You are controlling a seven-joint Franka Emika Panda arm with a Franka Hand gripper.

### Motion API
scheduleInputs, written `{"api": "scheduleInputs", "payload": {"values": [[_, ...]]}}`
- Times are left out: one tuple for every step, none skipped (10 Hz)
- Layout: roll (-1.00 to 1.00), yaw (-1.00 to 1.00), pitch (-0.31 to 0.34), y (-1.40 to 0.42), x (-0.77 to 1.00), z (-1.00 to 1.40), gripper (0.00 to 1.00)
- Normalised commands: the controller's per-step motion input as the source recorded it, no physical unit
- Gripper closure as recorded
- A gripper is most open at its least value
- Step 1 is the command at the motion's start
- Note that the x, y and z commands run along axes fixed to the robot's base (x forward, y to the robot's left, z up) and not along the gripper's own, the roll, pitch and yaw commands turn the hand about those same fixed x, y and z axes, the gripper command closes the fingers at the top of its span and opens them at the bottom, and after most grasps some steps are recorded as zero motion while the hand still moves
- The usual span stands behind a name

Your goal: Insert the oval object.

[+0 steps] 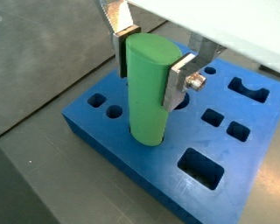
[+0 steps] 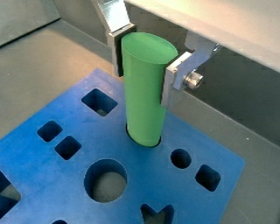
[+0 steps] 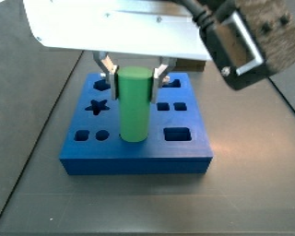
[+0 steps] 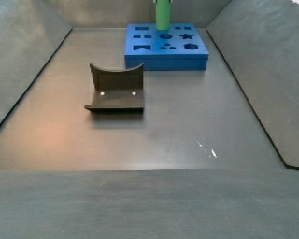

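— Over the block [image 1: 130,157], gripper [image 1: 150,63] is clamping the peg [image 1: 149,92] near its top; the lower end is sitting at a hole.
— Risk?
— Tilt could be jamming it against the rim.

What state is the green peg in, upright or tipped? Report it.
Upright. The oval object stands vertical between the fingers of the gripper, its lower end at a hole in the blue block; a side view shows it straight too.
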Motion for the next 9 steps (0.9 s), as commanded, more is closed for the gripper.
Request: {"api": "scheduleInputs", "payload": {"values": [[0.00,-0.12,0.000,0.00,0.05,-0.21,1.00],[0.00,-0.12,0.000,0.00,0.04,-0.22,1.00],[0.00,-0.12,0.000,0.00,0.05,-0.23,1.00],[0.00,-0.11,0.000,0.00,0.02,-0.24,1.00],[0.00,-0.11,0.000,0.00,0.02,-0.25,1.00],[0.00,-0.10,0.000,0.00,0.00,-0.26,1.00],[0.00,-0.09,0.000,0.00,0.00,-0.17,1.00],[-0.01,0.00,-0.016,0.00,0.00,0.00,1.00],[0.00,0.00,0.000,0.00,0.00,0.00,1.00]]}}
